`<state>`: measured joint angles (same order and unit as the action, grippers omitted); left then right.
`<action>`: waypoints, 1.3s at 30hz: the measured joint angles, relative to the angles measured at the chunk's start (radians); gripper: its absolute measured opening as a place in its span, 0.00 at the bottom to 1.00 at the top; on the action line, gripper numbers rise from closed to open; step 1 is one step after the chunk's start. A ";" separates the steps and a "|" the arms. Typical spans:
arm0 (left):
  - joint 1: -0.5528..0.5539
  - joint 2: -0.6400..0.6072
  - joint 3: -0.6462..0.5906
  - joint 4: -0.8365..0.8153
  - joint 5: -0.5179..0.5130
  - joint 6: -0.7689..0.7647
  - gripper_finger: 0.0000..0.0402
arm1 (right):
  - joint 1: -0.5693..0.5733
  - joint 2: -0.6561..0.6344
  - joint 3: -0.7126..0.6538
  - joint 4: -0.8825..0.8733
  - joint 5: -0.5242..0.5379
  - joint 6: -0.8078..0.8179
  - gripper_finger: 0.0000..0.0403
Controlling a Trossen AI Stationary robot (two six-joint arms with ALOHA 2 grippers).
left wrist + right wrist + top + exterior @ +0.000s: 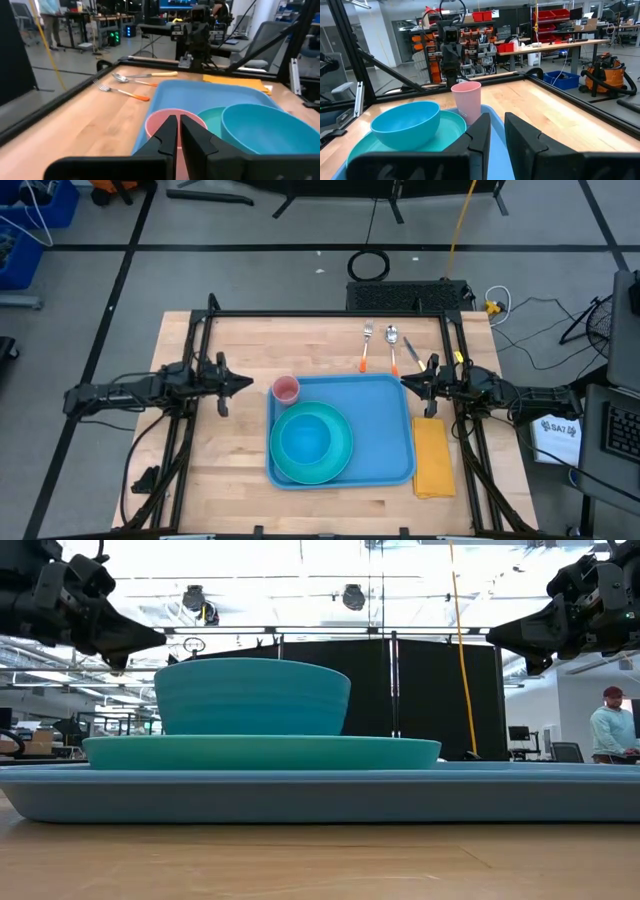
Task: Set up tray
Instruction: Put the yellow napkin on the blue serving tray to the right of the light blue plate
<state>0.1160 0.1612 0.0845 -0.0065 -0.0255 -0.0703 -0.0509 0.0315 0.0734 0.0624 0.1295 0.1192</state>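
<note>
The blue tray (385, 425) lies flat on the wooden tabletop (220, 460) between the two claws, carrying a turquoise plate (340, 460) with a blue bowl (305, 438) on it and a pink cup (286, 389) in the corner nearest the left claw (243, 384). That claw hovers just beside the cup, fingers nearly closed and empty. The right claw (408, 381) hangs over the tray's opposite edge, slightly parted, holding nothing, with a yellow napkin (433, 458) beside it and a fork (366, 345) and spoon (393, 346) beyond.

Tray (320, 795) ends beyond low view's edges
</note>
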 joint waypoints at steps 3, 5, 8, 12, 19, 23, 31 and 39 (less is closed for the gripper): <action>0.019 0.000 -0.030 0.053 0.035 -0.010 0.06 | 0.000 0.000 0.000 0.000 0.000 0.000 0.12; 0.032 0.000 -0.053 0.084 0.055 -0.010 0.06 | 0.000 0.000 0.000 0.000 0.000 0.000 0.12; 0.050 0.001 -0.075 0.096 0.081 -0.016 0.06 | 0.000 0.000 0.000 0.024 0.000 0.000 0.12; 0.057 0.002 -0.075 0.108 0.102 -0.018 0.06 | 0.000 0.000 0.000 0.132 0.000 0.037 0.12; 0.057 0.002 -0.075 0.092 0.018 0.006 0.06 | 0.000 0.000 0.000 0.219 0.000 0.180 0.12; 0.057 0.002 -0.075 0.092 -0.002 -0.014 0.06 | 0.000 0.000 0.000 0.219 0.000 0.199 0.12; 0.057 0.002 -0.075 0.092 -0.002 -0.013 0.06 | 0.000 0.001 0.000 0.152 -0.003 0.282 0.12; 0.057 0.002 -0.075 0.092 -0.002 -0.013 0.06 | -0.001 0.029 0.000 0.130 0.004 0.383 0.12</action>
<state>0.1726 0.1635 0.0098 0.0860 -0.0277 -0.0833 -0.0521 0.0600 0.0733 0.1928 0.1330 0.5027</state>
